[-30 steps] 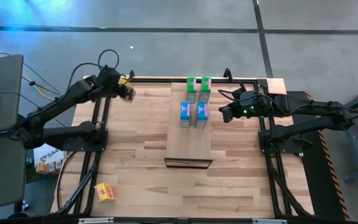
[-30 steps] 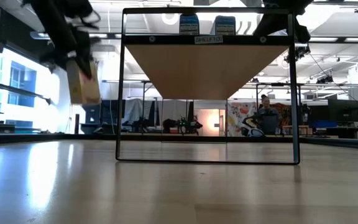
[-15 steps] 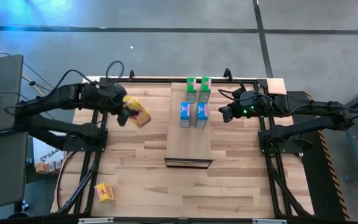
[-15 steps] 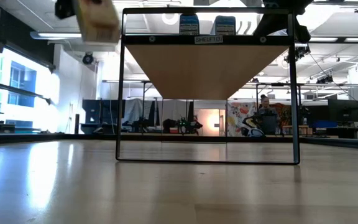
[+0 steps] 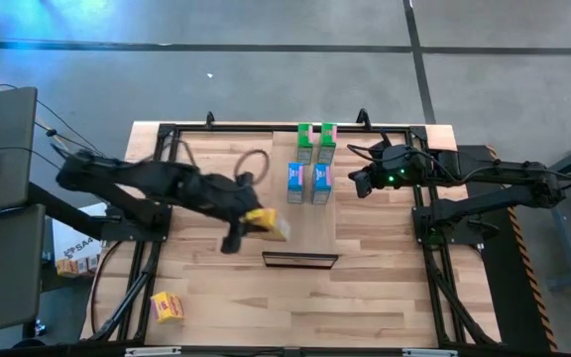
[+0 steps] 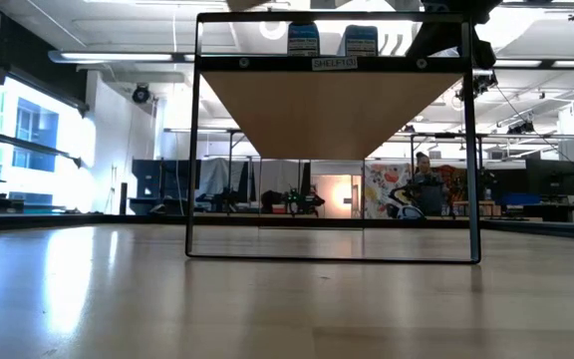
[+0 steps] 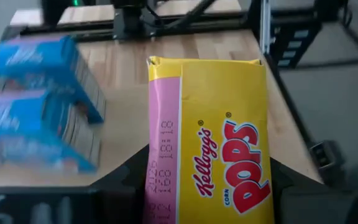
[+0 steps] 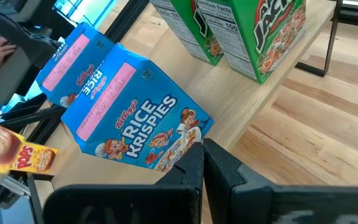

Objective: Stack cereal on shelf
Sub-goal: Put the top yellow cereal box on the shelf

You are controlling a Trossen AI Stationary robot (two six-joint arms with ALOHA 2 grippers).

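We start with the desk (image 5: 216,268), a wide butcher-block top framed by black rails, and on it the shelf (image 5: 305,238), a paler raised panel running down the middle with its dark front edge toward us. The left arm reaches across the desk toward the shelf's front left corner, and the left hand (image 5: 251,220) grips a yellow box (image 5: 267,224) of cereal by its upper end, the narrow top facing the wrist camera, which we judge keeps the box upright for setting down in a row. That box hangs just beside the shelf's left edge, in front of the two blue boxes (image 5: 306,182). Those stand side by side mid-shelf, with the two green boxes (image 5: 316,143) behind them at the far end, so the open front strip looks like the place left for the yellow pair. The right arm waits at the shelf's right side, the right hand (image 5: 361,180) closed on nothing, near the blue boxes, out of the left arm's path. A second yellow box (image 5: 167,306) lies on the desk near the front left corner, well apart from the shelf and not yet collected.
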